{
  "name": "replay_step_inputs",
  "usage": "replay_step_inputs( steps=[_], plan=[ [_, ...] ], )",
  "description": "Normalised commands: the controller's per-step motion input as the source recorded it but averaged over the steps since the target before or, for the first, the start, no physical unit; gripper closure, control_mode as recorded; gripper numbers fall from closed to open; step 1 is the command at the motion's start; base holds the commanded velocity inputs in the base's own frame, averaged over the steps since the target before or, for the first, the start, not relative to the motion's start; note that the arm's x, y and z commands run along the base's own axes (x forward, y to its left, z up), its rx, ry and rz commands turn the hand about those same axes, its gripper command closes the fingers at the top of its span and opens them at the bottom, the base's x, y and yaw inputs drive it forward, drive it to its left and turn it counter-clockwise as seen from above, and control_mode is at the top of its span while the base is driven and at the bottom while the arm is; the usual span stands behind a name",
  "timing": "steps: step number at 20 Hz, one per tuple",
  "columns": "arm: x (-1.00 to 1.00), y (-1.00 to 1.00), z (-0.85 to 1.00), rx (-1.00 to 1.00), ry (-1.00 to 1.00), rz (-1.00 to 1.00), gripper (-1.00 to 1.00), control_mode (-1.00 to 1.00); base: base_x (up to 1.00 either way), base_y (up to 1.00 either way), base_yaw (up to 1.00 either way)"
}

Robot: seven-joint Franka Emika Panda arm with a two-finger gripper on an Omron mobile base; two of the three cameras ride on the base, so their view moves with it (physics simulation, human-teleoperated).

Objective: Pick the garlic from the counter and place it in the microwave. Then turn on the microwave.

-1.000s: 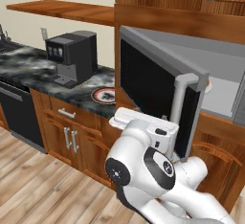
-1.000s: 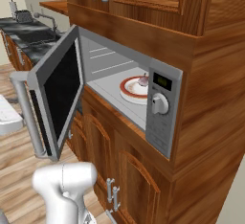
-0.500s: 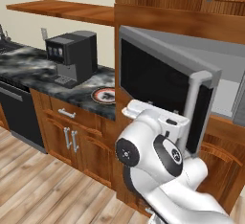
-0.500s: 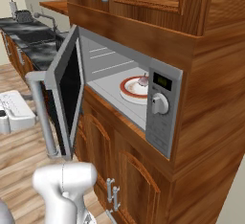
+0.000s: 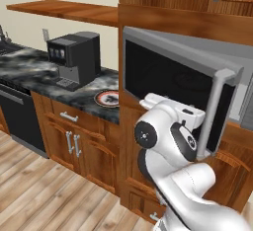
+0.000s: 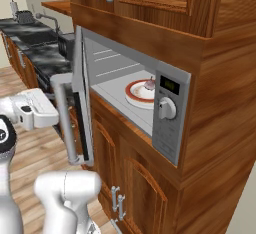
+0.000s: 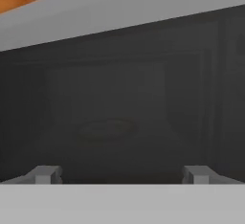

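Since a second ago the microwave door (image 5: pixel 173 84) has swung from wide open toward half shut, with the arm following it in. In the left base view the white arm presses close against the door's black glass, beside the long bar handle (image 5: pixel 213 114); on the counter (image 5: pixel 29 69) stand a coffee machine (image 5: pixel 75 57) and a red-rimmed plate (image 5: pixel 107 98). In the right base view the garlic (image 6: pixel 149 83) sits on a second plate (image 6: pixel 136 91) inside the microwave (image 6: pixel 170 113), so the placing looks done; the door must close fully and the knob (image 6: pixel 166 109) be used. In the hand view the gripper (image 7: pixel 122 174) faces the dark glass, its fingertips (image 7: pixel 45 174) spread wide apart and holding nothing.
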Motion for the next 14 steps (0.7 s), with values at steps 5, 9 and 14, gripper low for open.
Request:
replay_step_inputs(
  steps=[5, 9, 14],
  plan=[
    [0.32, -0.48, -0.09, 0.00, 0.00, 0.00, -1.00, -1.00, 0.00, 0.00, 0.00],
    [0.31, -0.47, -0.08, -0.01, 0.00, 0.00, -1.00, -1.00, 0.00, 0.00, 0.00],
    [0.33, -0.44, -0.11, -0.01, 0.00, 0.00, -1.00, -1.00, 0.00, 0.00, 0.00]
  ],
)
